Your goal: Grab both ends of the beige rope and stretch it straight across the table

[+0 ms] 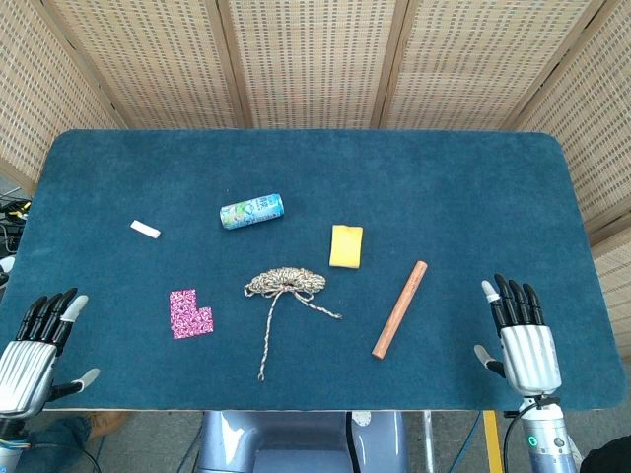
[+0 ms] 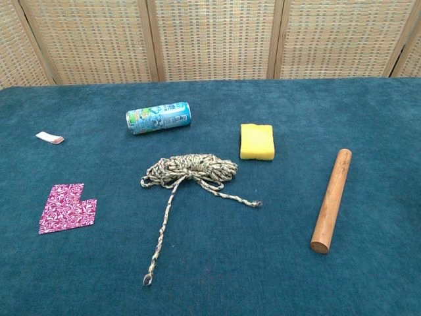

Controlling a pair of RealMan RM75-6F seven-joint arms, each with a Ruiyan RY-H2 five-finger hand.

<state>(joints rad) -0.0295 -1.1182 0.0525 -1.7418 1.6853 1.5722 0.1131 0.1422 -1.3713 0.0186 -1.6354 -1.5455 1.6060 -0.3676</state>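
— Where am I driving from here?
— Looks to me like a robot test lab: a counter (image 1: 473, 177) under blue felt, woven screens (image 1: 306, 59) boxing it in, cables (image 1: 10, 232) trailing at the left edge, unrelated props scattered about.

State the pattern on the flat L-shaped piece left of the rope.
Pink-and-white mottled print on the L-shaped piece; chest view shows it best.

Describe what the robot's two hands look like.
Both the left hand and the right hand have ribbed silver metal palms, black fingers and pale grey thumbs. The index finger of each is light grey too. A silver wrist with a small green light shows below the right hand. The chest view shows neither.
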